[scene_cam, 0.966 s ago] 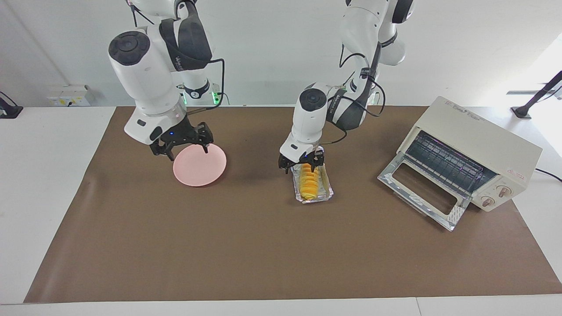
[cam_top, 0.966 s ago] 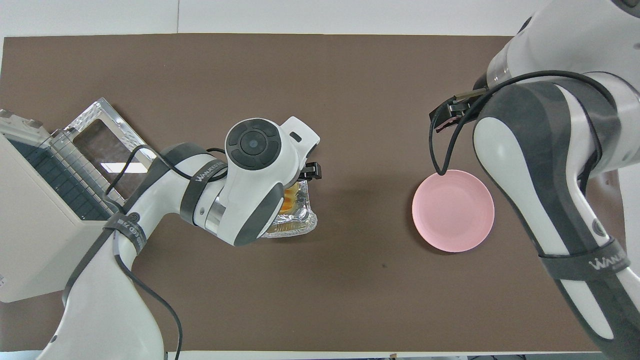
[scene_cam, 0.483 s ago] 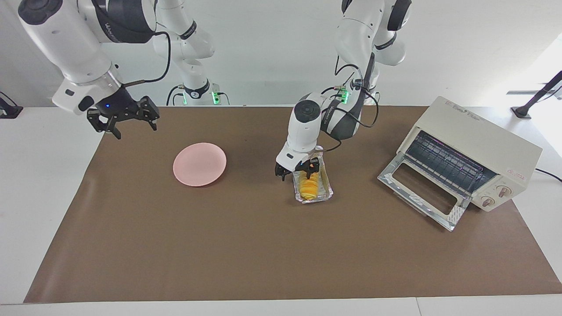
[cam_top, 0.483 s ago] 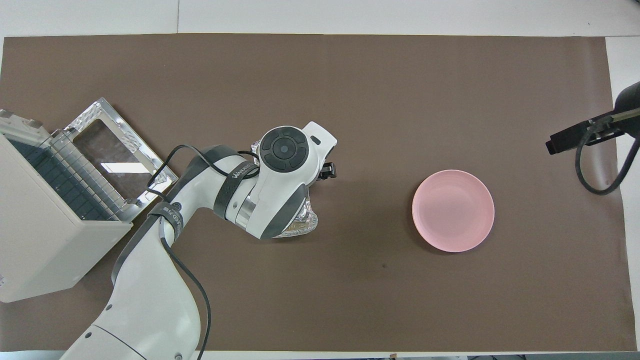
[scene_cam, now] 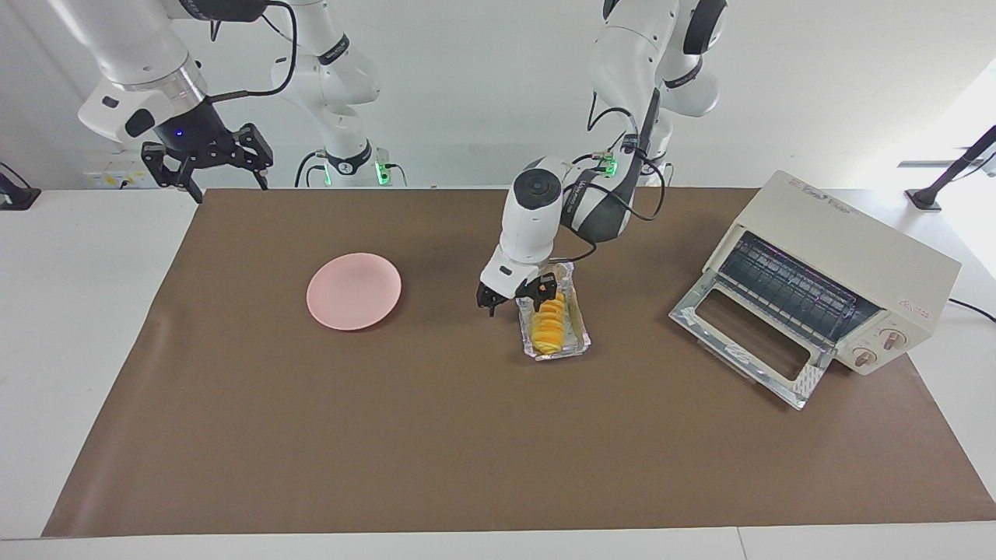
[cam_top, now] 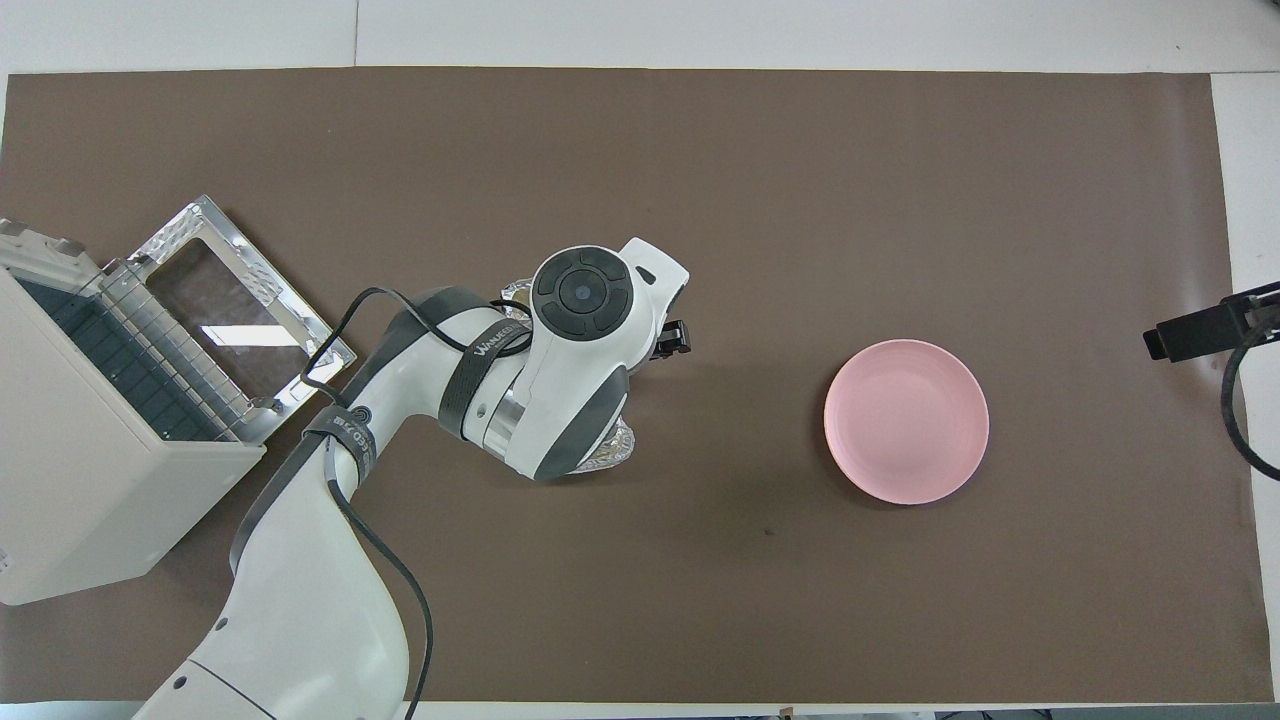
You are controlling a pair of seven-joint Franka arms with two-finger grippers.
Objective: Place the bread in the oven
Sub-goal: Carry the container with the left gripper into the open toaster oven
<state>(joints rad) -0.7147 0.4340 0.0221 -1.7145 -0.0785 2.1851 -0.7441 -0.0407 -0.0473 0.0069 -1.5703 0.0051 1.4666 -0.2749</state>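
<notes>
Bread [scene_cam: 550, 320]: small golden-orange loaf w/ crosswise ridges like slices. Its long axis runs toward and away from the robots. It lies in a crinkled silver foil tray [scene_cam: 580, 336], a narrow rectangle, on the brown mat [scene_cam: 467, 435].

Oven [scene_cam: 844, 260]: boxy, cream-white, toward the left arm's end of the table from the bread, well apart. Glass door [scene_cam: 747, 342] dropped flat, wire rack [scene_cam: 786, 284] showing, two round knobs, small red logo too small to read; faint writing on top, not legible.

Left gripper [scene_cam: 517, 298] is low over the tray's long edge facing the plate, fingers spread, holding nothing.

Plate [scene_cam: 354, 290]: round, smooth, pink, toward the right arm's end from the bread.

Right gripper [scene_cam: 208, 159] is raised over the mat's end on the right arm's side, about midway along it, fingers apart, empty.
</notes>
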